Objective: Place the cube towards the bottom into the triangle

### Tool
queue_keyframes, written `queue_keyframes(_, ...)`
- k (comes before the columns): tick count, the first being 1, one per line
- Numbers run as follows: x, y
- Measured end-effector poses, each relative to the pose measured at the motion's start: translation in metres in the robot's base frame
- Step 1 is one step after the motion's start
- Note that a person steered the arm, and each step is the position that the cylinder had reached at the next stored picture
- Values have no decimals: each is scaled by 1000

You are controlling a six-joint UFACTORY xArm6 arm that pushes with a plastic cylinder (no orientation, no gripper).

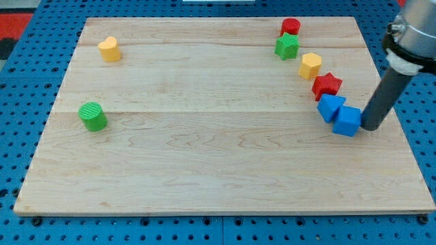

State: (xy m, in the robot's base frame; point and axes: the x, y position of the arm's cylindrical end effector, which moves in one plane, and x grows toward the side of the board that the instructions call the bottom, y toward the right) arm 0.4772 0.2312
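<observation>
Camera view shows the pale wooden desk with my tip at the frame's right, just right of the blue plastic cube and touching or nearly touching its right face. That cube sits at the lower end of a diagonal row of blocks, pressed against the blue triangular block just up-left of it. As I judge it, the push is in its closing stage: cube and triangle already seem to meet, so the next move calls for only a short, gentle nudge leftward and slightly up, or none.

No jaws exist on this rod, so there is no grasp to report.

Above the pair run a red star-shaped block, a yellow block, a green star-like block and a red block. The arm's upper part is cut off at the upper right corner. Whether any gap remains between cube and triangle is hard to tell.
</observation>
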Motion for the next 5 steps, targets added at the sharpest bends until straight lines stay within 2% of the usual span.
queue_keyframes(4, 31, -6)
queue_keyframes(5, 30, -34)
